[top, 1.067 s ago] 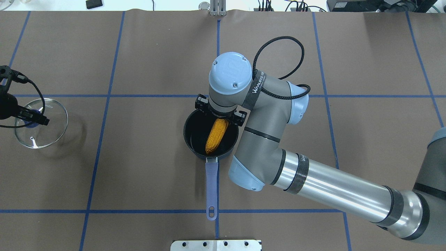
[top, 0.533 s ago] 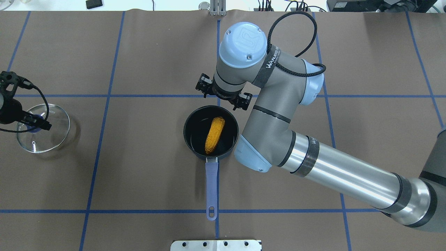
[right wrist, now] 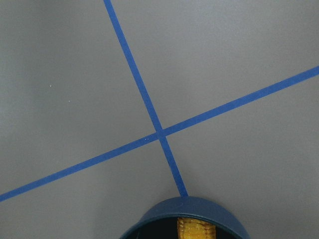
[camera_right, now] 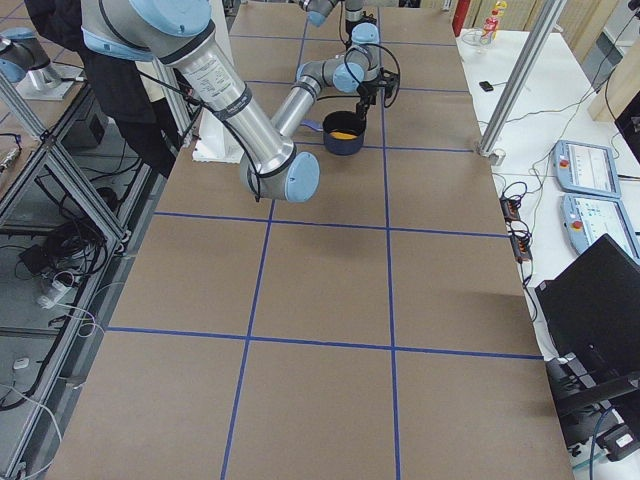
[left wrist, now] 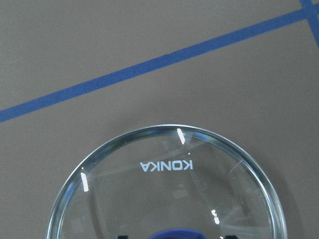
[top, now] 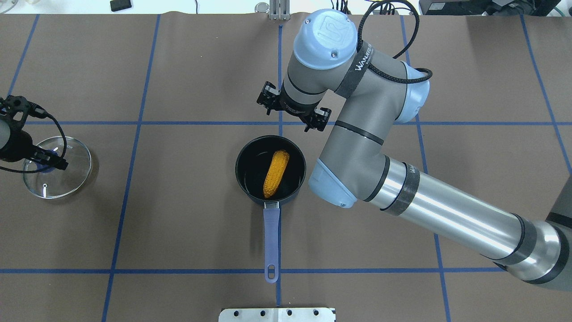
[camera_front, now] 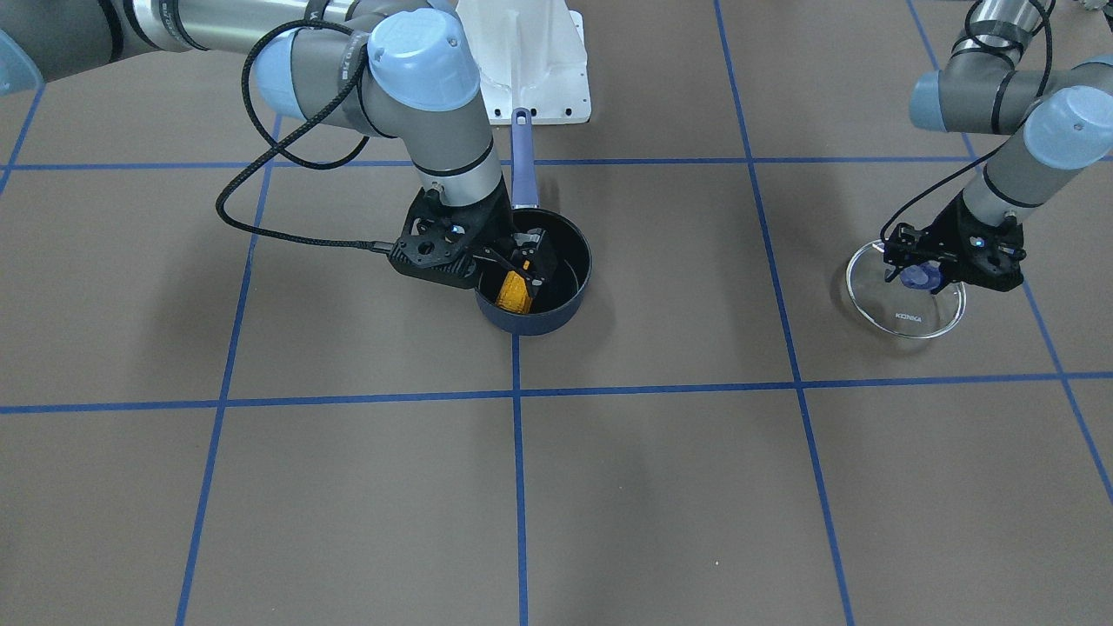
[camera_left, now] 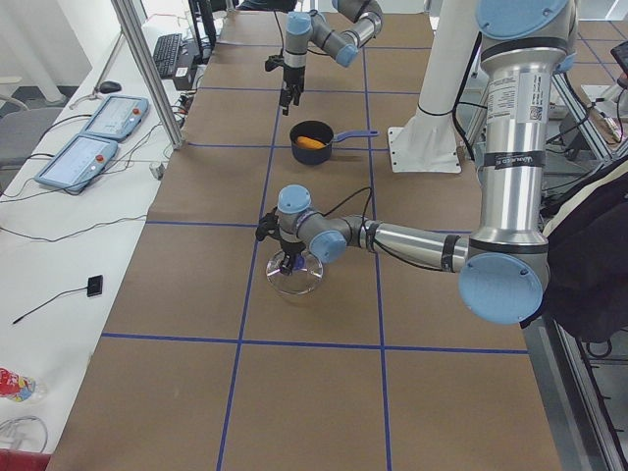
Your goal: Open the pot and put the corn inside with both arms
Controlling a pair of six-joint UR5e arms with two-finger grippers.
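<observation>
The orange-yellow corn cob [top: 275,173] lies inside the small dark-blue pot [top: 249,175] on the brown worktop [top: 178,223]. The right pincer [camera_front: 520,261] hangs above the pot's rim, wide and empty. Far from the pot, the left pincer [camera_front: 917,275] grips the round glass lid [camera_front: 909,319] by its blue knob [left wrist: 179,234].

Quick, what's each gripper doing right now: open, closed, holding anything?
Left gripper: closed, holding the lid.
Right gripper: open and empty, above the pot with the corn inside.
</observation>
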